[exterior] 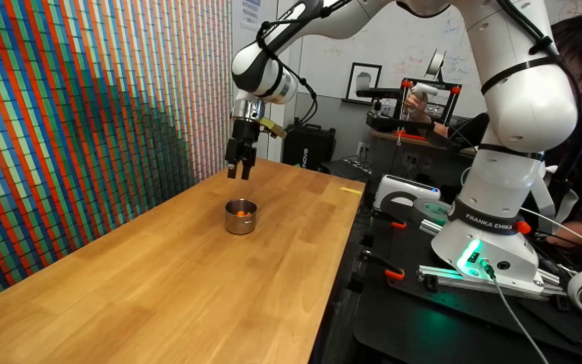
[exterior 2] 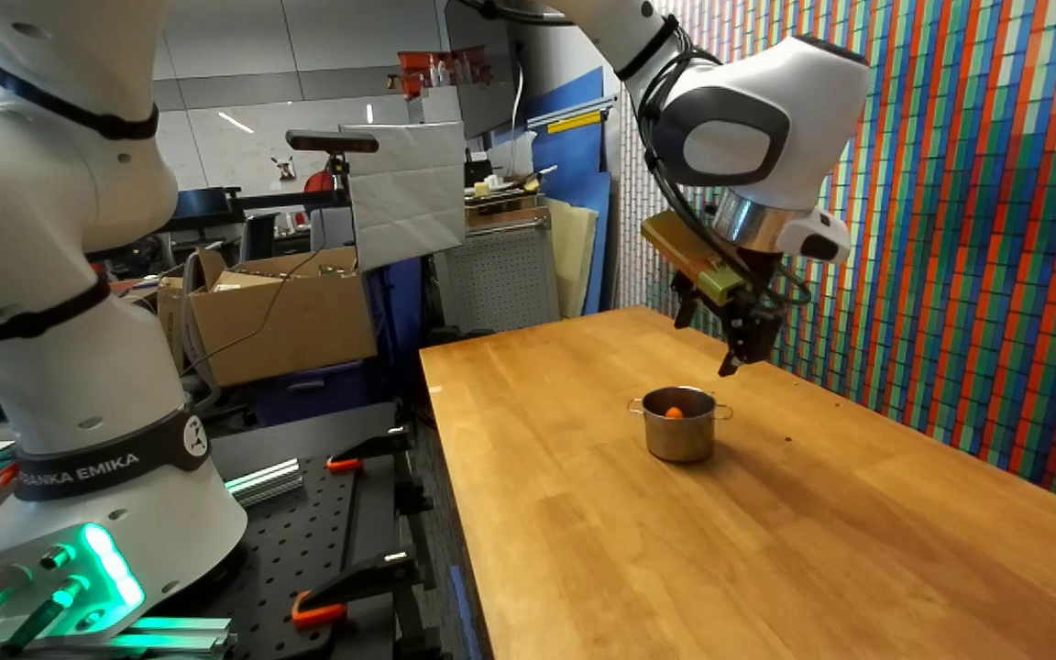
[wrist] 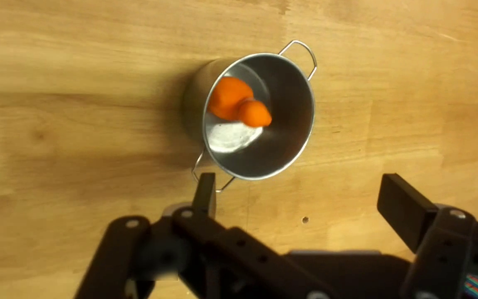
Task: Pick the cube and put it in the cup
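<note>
The metal cup (exterior: 240, 226) stands upright on the wooden table; it also shows in an exterior view (exterior 2: 680, 442) and in the wrist view (wrist: 291, 120), with a thin wire handle on each side. The orange cube (exterior: 241, 214) lies inside the cup, also visible in an exterior view (exterior 2: 674, 413). In the wrist view the orange cube (wrist: 228, 97) looks rounded, as a larger lump with a smaller one touching it; I cannot tell if they are one piece. My gripper (wrist: 297, 182) is open and empty. In both exterior views the gripper (exterior: 239, 176) (exterior 2: 705, 348) hangs above the table, higher than the cup.
The wooden table (exterior: 185, 283) runs along a wall of coloured strips (exterior: 94, 111). The robot base (exterior: 488, 253) stands on a black bench beside it. A yellow tape strip (exterior: 350, 190) lies near the table edge. A small dark hole (wrist: 305, 219) shows in the table.
</note>
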You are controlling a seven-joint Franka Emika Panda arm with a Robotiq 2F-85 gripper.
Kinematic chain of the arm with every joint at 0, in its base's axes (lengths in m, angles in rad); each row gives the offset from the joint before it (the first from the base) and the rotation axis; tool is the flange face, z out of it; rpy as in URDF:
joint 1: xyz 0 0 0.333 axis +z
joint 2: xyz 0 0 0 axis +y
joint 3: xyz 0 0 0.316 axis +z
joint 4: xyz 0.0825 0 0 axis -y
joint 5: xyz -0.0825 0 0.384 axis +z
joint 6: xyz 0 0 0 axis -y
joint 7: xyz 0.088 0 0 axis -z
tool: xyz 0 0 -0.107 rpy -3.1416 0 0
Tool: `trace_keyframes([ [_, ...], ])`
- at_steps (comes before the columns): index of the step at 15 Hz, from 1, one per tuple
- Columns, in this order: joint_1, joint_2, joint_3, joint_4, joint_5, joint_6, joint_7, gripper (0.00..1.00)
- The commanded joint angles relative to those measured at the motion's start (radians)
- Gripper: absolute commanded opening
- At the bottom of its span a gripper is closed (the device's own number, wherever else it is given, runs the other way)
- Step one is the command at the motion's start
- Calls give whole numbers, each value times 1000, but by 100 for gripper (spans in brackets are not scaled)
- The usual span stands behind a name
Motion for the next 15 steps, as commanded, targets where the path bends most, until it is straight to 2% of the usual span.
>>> trace_keyframes([
  [1, 68, -76, -65, 30, -112, -92, 113, 100],
  [7, 111, -165, -107, 54, -192, -274, 210, 100],
  [11, 133, -195, -131, 53, -243, -324, 261, 100],
  [13, 148, -193, -150, 57, -277, -342, 331, 100],
  [14, 133, -180, -135, 45, -239, -297, 271, 100],
  [15, 137, -181, -140, 45, -250, -305, 289, 100],
])
